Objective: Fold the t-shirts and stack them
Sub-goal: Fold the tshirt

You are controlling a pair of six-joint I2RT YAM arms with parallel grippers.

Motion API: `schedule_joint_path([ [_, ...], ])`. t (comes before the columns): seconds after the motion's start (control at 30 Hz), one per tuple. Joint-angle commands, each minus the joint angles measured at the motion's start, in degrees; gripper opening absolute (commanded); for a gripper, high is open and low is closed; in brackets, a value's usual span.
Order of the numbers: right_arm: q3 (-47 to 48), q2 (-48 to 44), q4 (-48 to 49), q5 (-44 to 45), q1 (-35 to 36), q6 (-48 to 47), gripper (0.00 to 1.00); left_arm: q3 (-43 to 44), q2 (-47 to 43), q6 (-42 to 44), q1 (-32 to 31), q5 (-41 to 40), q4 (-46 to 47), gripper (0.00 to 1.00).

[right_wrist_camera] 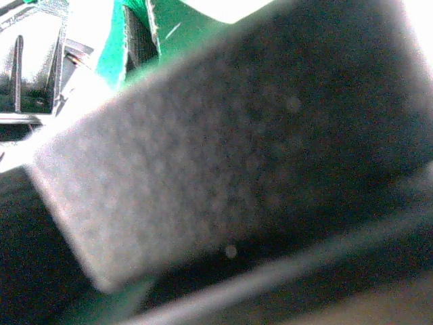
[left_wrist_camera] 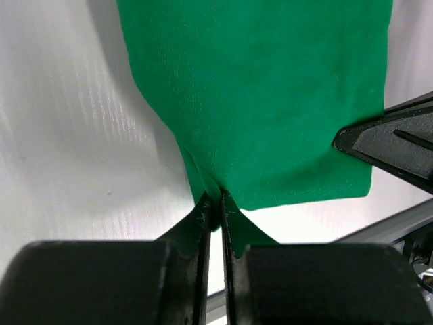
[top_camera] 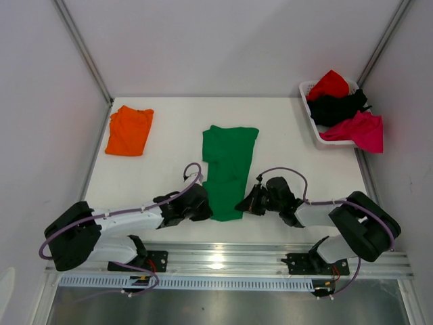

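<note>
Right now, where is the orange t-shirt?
In the top view, the orange t-shirt lies at the far left of the table, left of the green t-shirt.

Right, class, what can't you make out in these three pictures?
- Right wrist view: a blurred dark finger fills the frame, so whether the right gripper pinches the green t-shirt is unclear.
- Top view: whatever lies in the basket beneath the piled t-shirts is hidden.
- Left wrist view: the frame edge crops the shirt's far end.
</note>
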Motion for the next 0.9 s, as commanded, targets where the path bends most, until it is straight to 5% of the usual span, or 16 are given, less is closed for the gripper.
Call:
schedule_joint_path([
  [0.0,-0.1,-1.4,0.8,-0.1,-0.3,-1.1,0.0,-0.1,-1.4,1.4,0.2,0.3,1.4,0.09],
  [0.47,3.8,-2.9,-3.3,-0.7,-2.2,-3.3,0.0,6.2,-4.6,4.7,1.6,-3.6,-5.9,0.05],
  [0.87,15.9,-8.3,-17.3,0.1,-6.1,-9.1,0.0,10.5,-8.6,8.7,3.5,-6.3,-10.0,0.07],
])
